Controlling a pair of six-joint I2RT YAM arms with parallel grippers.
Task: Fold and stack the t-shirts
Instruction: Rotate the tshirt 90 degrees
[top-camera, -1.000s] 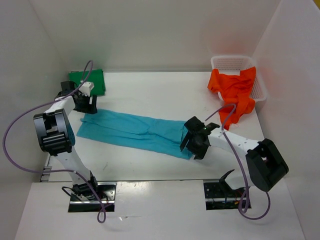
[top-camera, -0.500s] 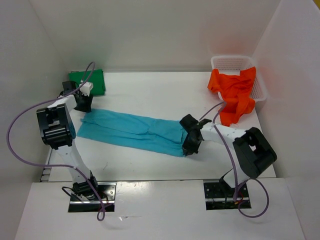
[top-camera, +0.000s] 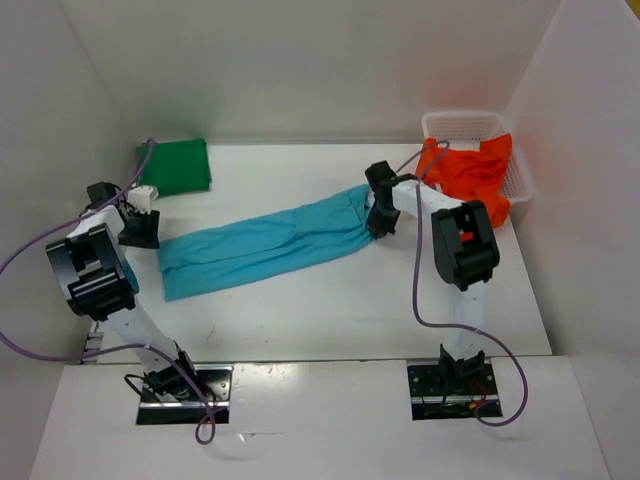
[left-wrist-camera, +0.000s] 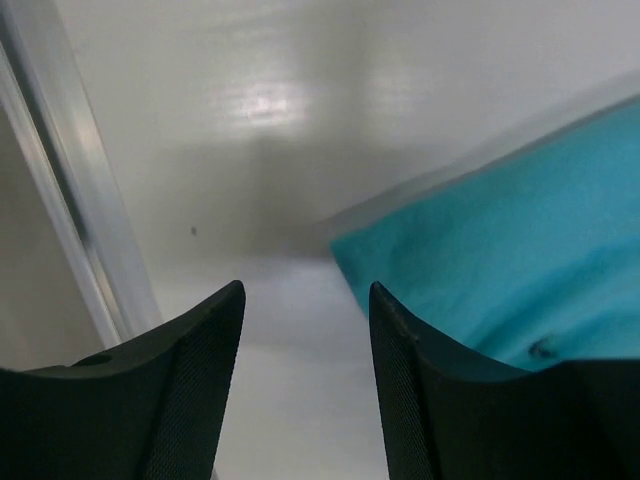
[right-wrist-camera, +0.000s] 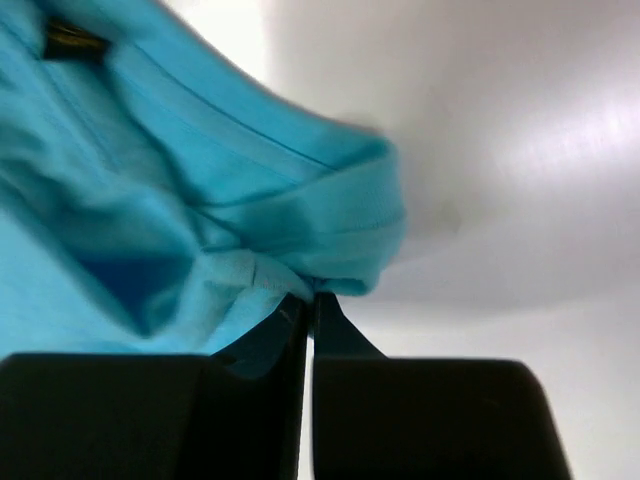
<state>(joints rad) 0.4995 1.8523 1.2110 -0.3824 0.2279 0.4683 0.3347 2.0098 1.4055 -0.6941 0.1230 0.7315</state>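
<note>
The turquoise t-shirt lies folded in a long strip slanting from near left to far right. My right gripper is shut on its far right end, and the right wrist view shows bunched turquoise cloth pinched at the tips of the gripper. My left gripper stands open at the strip's left end. In the left wrist view the gripper has only bare table between its fingers, and the shirt's corner lies just past the right finger. The green t-shirt sits folded at the back left. The orange-red t-shirt hangs out of the basket.
A white mesh basket stands in the back right corner against the right wall. White walls close in the table on the left, back and right. A metal rail runs along the table's left edge close to my left gripper.
My right gripper shut on the turquoise shirt's right end and pulled it toward the back, so the strip now slants the other way. The left gripper shifted left and its jaws narrowed.
</note>
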